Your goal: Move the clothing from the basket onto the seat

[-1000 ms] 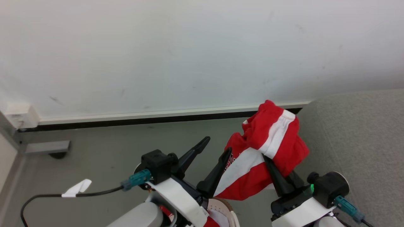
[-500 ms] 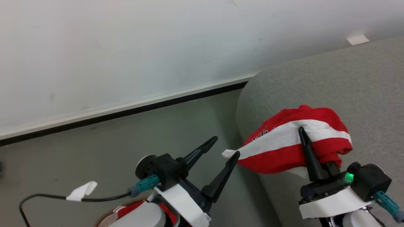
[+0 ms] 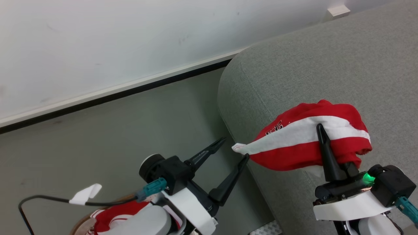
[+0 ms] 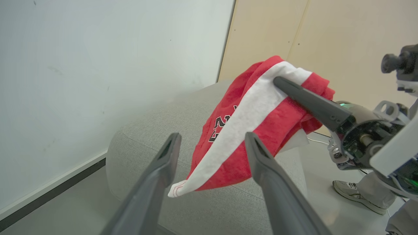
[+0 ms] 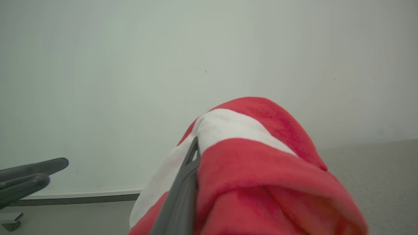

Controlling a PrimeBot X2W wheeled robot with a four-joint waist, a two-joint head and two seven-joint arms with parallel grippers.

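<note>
A red garment with a broad white stripe [image 3: 307,140] hangs from my right gripper [image 3: 321,130], which is shut on it above the light-grey seat [image 3: 326,65]. In the left wrist view the garment [image 4: 248,120] shows dark printed lettering and droops over the seat [image 4: 156,130]. The cloth [image 5: 261,169] drapes over one dark finger [image 5: 183,192] in the right wrist view. My left gripper [image 3: 235,148] stands open beside the seat's left edge, holding nothing. More red and white clothing [image 3: 111,215] lies in the basket [image 3: 80,225], at the bottom left behind my left arm.
A white wall with a dark skirting strip [image 3: 114,94] runs behind the grey floor [image 3: 114,137]. A black cable with a white tag [image 3: 85,194] trails from my left wrist. A person's shoe [image 4: 356,195] stands on the floor beyond the seat in the left wrist view.
The camera has swung right, bringing more of the seat into view. My right gripper has carried the garment from the floor side to above the seat. The left gripper stays open.
</note>
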